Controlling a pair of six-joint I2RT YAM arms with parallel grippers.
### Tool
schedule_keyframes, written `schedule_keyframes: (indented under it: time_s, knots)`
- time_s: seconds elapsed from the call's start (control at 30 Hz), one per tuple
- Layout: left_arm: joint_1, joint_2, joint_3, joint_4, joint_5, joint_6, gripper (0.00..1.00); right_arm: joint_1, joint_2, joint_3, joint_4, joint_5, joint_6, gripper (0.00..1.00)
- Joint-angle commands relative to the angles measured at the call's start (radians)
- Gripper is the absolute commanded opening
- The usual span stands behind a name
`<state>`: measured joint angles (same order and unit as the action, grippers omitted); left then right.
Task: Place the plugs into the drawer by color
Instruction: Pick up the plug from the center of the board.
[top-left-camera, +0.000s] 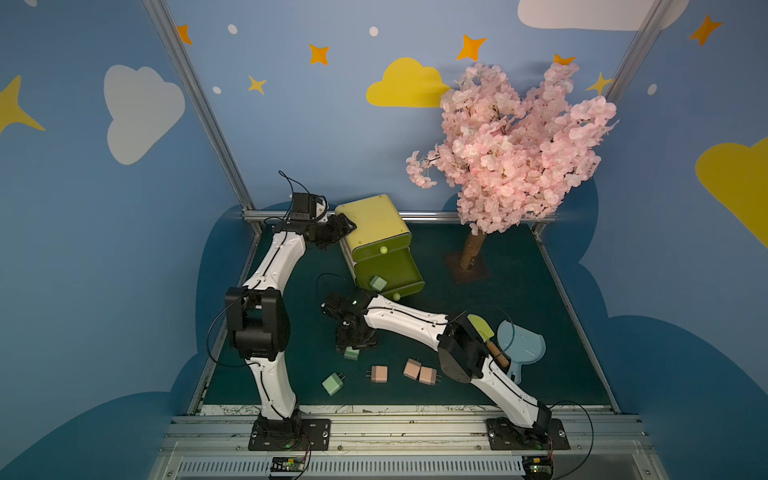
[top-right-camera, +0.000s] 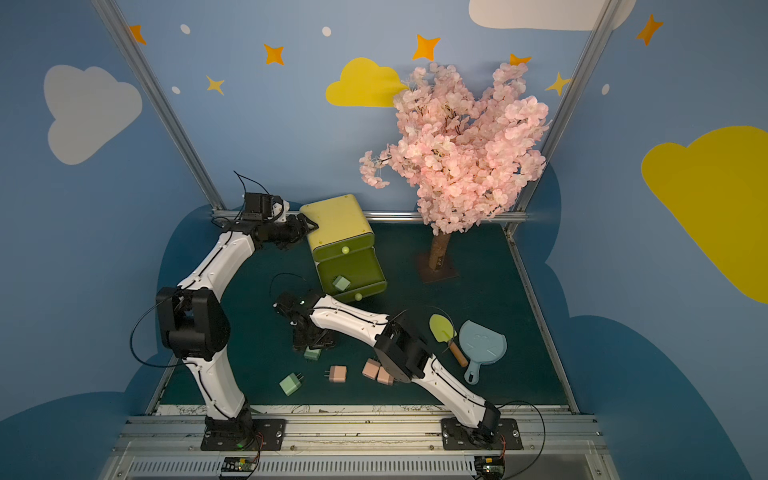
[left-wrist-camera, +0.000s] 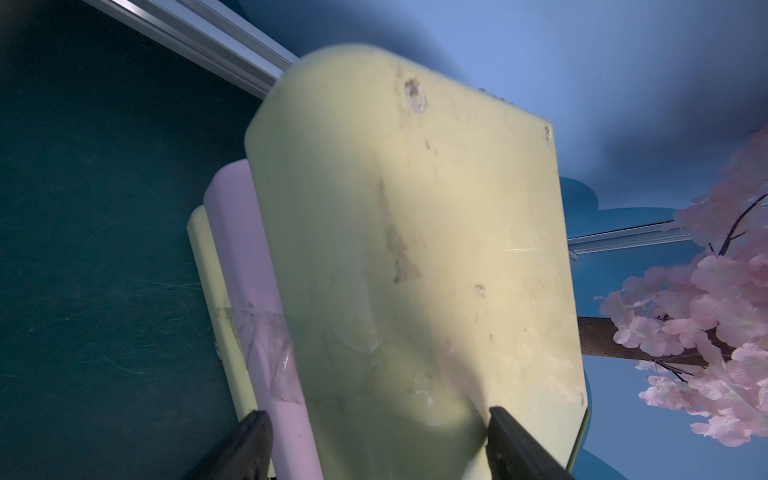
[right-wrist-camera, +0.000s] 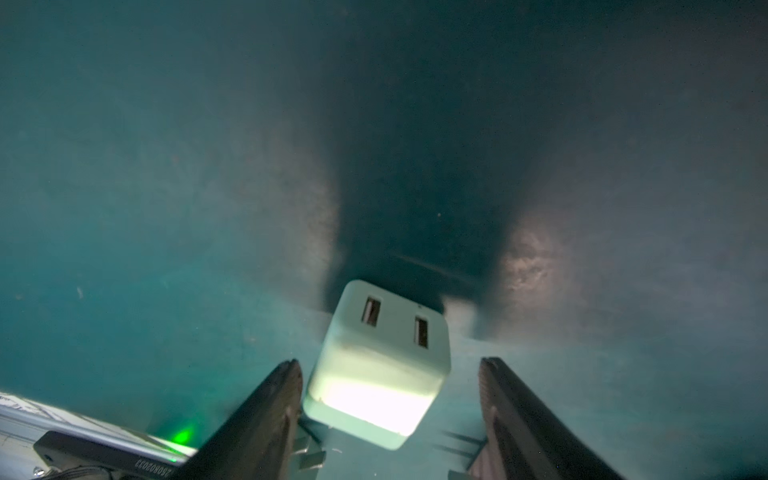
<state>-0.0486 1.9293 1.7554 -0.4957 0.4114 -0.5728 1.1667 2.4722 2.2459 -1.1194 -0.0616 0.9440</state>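
My left arm (top-left-camera: 274, 257) stretches far forward, left gripper (left-wrist-camera: 378, 415) open; my right arm (top-left-camera: 399, 320) folds inward, right gripper (right-wrist-camera: 390, 363) aimed down, jaws apart.

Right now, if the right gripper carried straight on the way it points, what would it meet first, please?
Most likely the small pastel green cube-shaped plug lying on the dark green mat between the open jaws of the right gripper; how close it is, I cannot tell.
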Motion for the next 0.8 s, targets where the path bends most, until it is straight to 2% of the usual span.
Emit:
schedule_keyframes:
  time_s: [0.0,0.37,0.6,0.77]
  knots:
    - [0.009,-0.016,-0.022,-0.021,-0.007,0.004,0.82,0.004,0.026,0.040,-0.033,-0.015,-0.008,0.67]
    - [0.012,-0.018,-0.023,-0.020,-0.006,0.002,0.82,0.010,0.053,0.092,-0.032,-0.018,-0.050,0.49]
    - [0.012,-0.018,-0.023,-0.020,-0.008,0.004,0.82,0.007,0.079,0.117,-0.062,0.019,-0.126,0.48]
    - [0.015,-0.014,-0.023,-0.018,-0.003,0.001,0.82,0.019,0.069,0.125,-0.061,0.039,-0.193,0.56]
